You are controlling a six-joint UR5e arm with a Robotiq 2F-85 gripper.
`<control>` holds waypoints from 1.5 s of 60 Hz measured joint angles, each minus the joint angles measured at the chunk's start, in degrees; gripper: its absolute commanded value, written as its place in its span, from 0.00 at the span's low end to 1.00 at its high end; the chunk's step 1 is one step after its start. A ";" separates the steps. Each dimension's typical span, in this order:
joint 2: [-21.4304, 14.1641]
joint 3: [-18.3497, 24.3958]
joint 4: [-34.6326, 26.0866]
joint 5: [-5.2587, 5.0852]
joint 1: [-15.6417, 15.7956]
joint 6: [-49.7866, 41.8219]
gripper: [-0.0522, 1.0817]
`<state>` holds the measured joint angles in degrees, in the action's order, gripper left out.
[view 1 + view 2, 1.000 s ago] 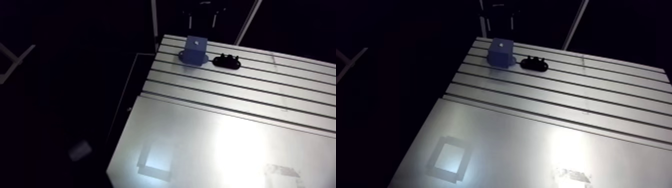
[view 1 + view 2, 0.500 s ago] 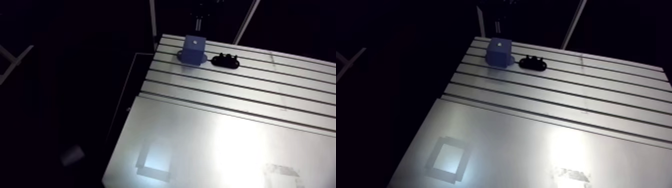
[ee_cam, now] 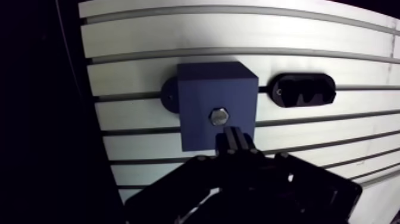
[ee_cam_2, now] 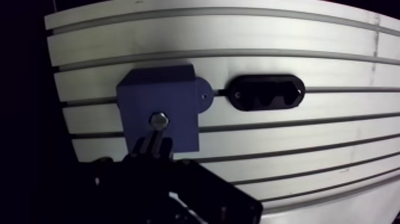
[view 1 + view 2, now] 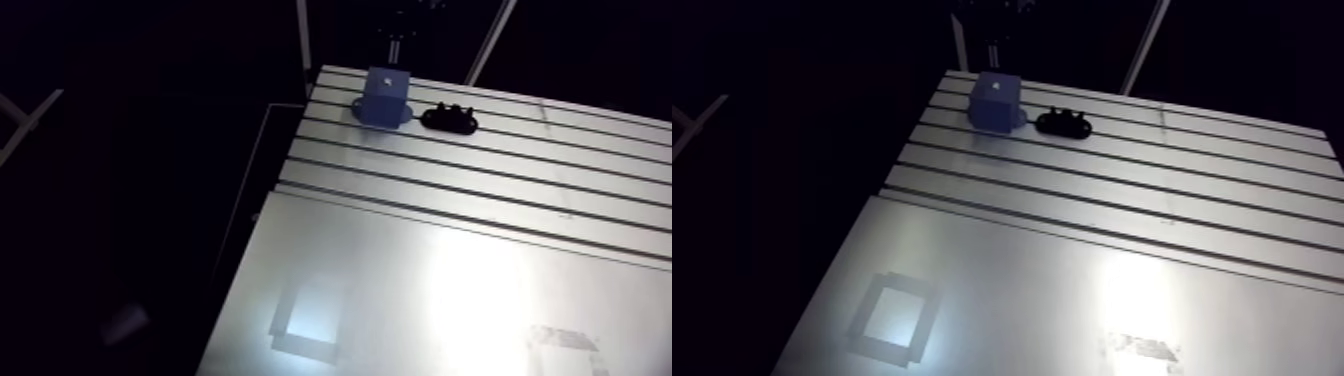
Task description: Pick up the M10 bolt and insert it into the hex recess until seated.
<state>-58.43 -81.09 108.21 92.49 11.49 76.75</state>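
A blue block [image 3: 217, 98] stands near the far left corner of the slotted table [image 5: 450, 260]. A silver hex bolt head [image 3: 218, 116] shows in the middle of the block's top face, sunk into it. My gripper [image 3: 233, 138] hangs over the block's near side with its two dark fingers pressed together and nothing between them. Their tips sit just short of the bolt head. In the arm view the block [image 5: 386, 97] is small and far off, and the gripper above it is lost in the dark.
A black oval holder [image 3: 302, 89] with small parts in it lies on the table right beside the block. The table's left edge [image 5: 290, 150] runs close by the block. A bright square patch [image 5: 310, 320] shows on the smooth near plate.
The gripper's fingers have come together above the block. The arm view has shifted slightly with the camera; block and holder have stayed put.
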 measured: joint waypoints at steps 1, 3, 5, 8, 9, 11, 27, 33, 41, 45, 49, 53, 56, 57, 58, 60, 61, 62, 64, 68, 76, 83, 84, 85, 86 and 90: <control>0.02 -0.04 0.01 0.02 -0.04 0.03 0.98; 0.06 -0.10 0.03 0.05 -0.12 0.10 0.98; 0.13 -0.15 0.04 0.08 -0.19 0.21 0.98; 0.25 -0.23 0.08 0.10 -0.27 0.43 0.98; 0.28 -0.26 0.10 0.11 -0.29 0.51 0.98; 0.37 -0.35 0.19 0.12 -0.34 0.67 0.98; 0.66 -1.28 2.22 0.12 -0.46 1.59 0.98; 0.67 -1.40 2.60 0.10 -0.45 1.72 0.98; 0.81 -1.50 2.85 0.10 -0.43 1.81 0.98; 0.90 -1.55 2.95 0.11 -0.42 1.97 0.98; 0.96 -1.60 3.04 0.10 -0.40 2.25 0.98; 1.02 -1.68 3.14 0.10 -0.37 2.58 0.98; 1.04 -1.74 3.23 0.11 -0.34 2.79 0.98; 1.05 -1.76 3.26 0.12 -0.33 2.85 0.98; 1.06 -1.79 3.28 0.11 -0.31 2.92 0.98; 1.09 -1.83 3.34 0.11 -0.29 3.01 0.98; 1.10 -1.85 3.38 0.11 -0.28 3.06 0.98; 1.12 -1.86 3.42 0.11 -0.26 3.12 0.98; 1.15 -1.89 3.47 0.11 -0.23 3.21 0.98; 1.21 -1.93 3.60 0.11 -0.15 3.39 0.98; 1.29 -1.96 3.72 0.10 -0.01 3.64 0.98; 1.36 -1.99 3.78 0.10 0.06 3.73 0.97; 1.36 -1.99 3.78 0.10 0.07 3.73 0.97; 1.37 -1.99 3.78 0.11 0.07 3.74 0.97; 1.38 -2.00 3.79 0.11 0.07 3.75 0.97; 1.41 -2.00 3.80 0.10 0.09 3.77 0.97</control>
<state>-57.02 -83.09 112.01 92.59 11.58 80.52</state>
